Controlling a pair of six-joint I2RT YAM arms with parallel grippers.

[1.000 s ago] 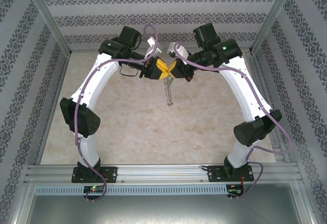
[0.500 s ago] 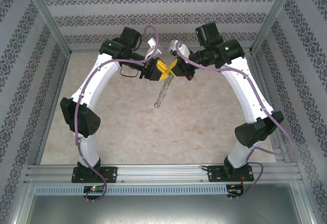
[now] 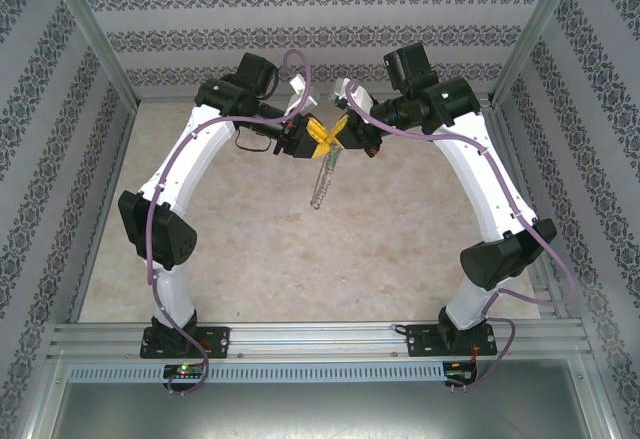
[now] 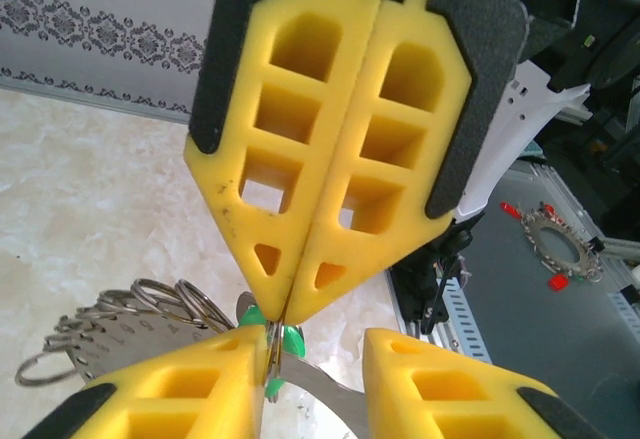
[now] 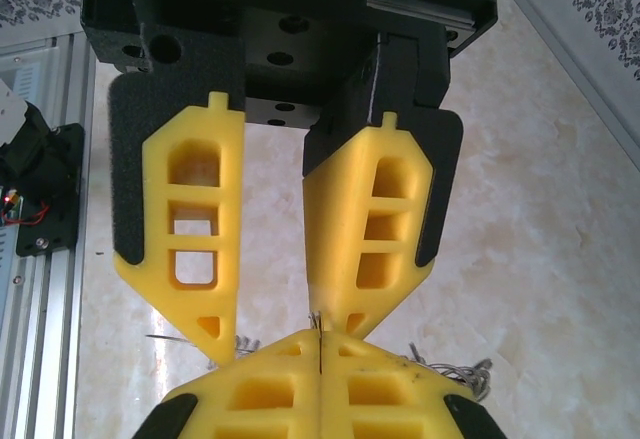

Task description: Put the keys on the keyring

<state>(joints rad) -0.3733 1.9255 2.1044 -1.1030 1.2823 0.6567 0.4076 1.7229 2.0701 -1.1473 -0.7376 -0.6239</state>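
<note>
Since the key (image 4: 292, 337) is tiny, light and smooth, it is judged likely to twist or slip unless pinched flat across its green head. That is where it is taken: the right gripper (image 4: 285, 314) is pressed together on it at the very fingertips, with green showing on both sides of them. A silvery strip (image 4: 325, 391), probably the blade, is seen just beyond the tips. The left gripper (image 5: 272, 327) is spread, one finger to each side of the right gripper's tip, and nothing is pinched between them. The keyring (image 3: 320, 184) hangs limp below the two meeting grippers and appears clear of the table (image 3: 250, 249). From the left wrist its small rings (image 4: 160, 304) are seen fanned out beside the fingertips. What carries it cannot be told. It is judged floppy like a chain, so it is best taken close to the part to be opened, since a slack stretch gives way. Open room is found below and to both sides of the grippers. Between the fingertips almost none is to be had, and the walls (image 3: 320, 39) are well apart.
</note>
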